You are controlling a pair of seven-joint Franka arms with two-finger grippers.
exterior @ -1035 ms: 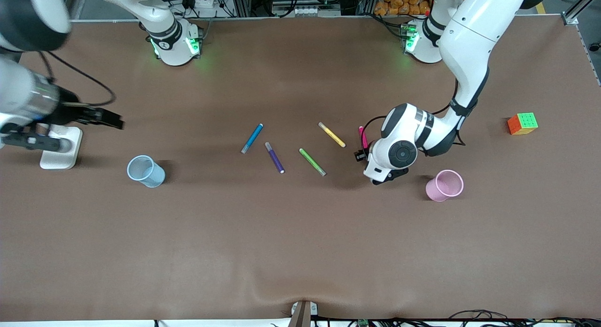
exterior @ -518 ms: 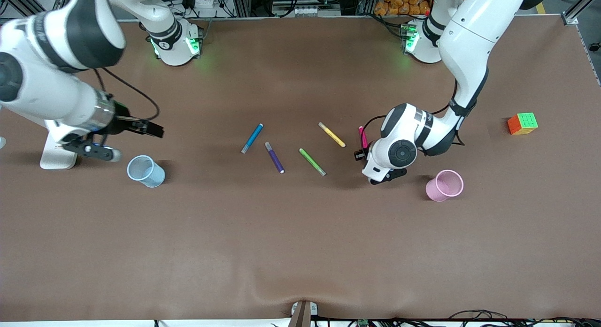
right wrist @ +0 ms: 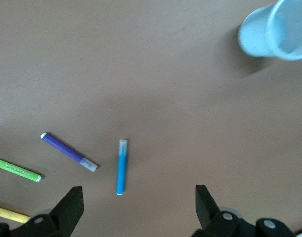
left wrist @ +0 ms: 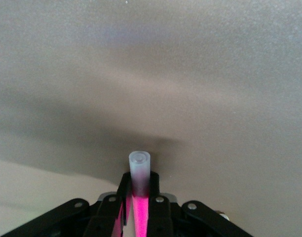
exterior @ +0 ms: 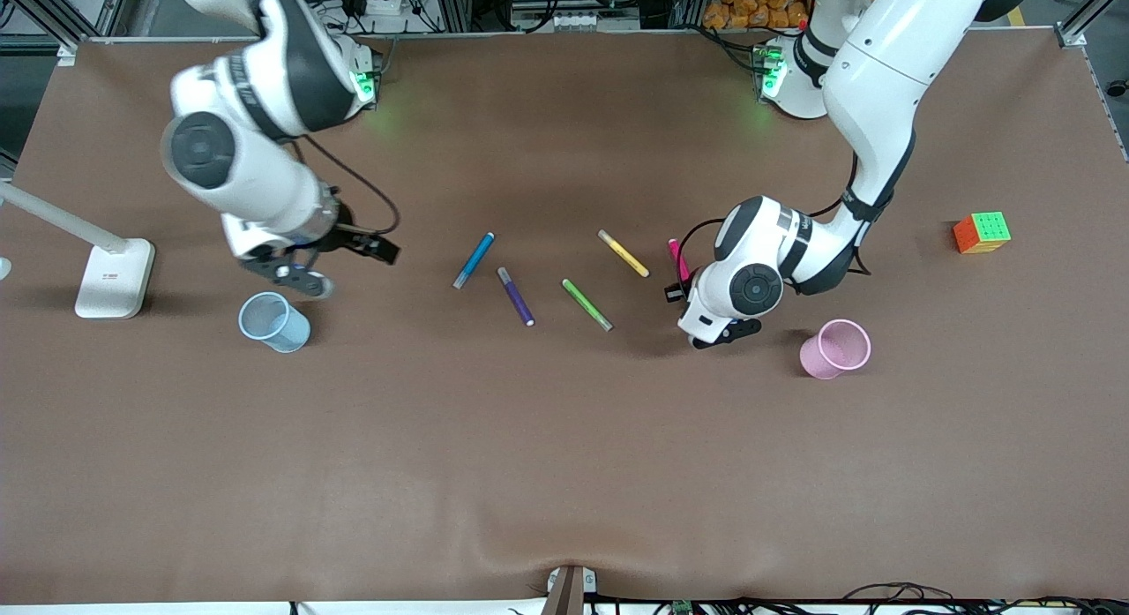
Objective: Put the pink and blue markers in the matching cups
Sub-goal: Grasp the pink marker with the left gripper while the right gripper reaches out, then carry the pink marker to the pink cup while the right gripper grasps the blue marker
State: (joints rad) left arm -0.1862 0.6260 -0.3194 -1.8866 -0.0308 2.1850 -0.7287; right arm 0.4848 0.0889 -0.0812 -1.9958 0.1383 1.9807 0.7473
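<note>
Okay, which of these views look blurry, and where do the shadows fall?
Right wrist view: the blue cup is fairly sharp, with a soft shadow beside it. Left wrist view: the pink marker is soft, a broad shadow crossing the table. Front view: sharp, with a dark shadow under the left gripper.

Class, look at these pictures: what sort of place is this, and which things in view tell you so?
Most likely a robotics lab bench: two robot arms are bolted along a brown-covered table, cables and aluminium framing crowd its edge, and sorting props lie out, such as the green marker and the colour cube.
</note>
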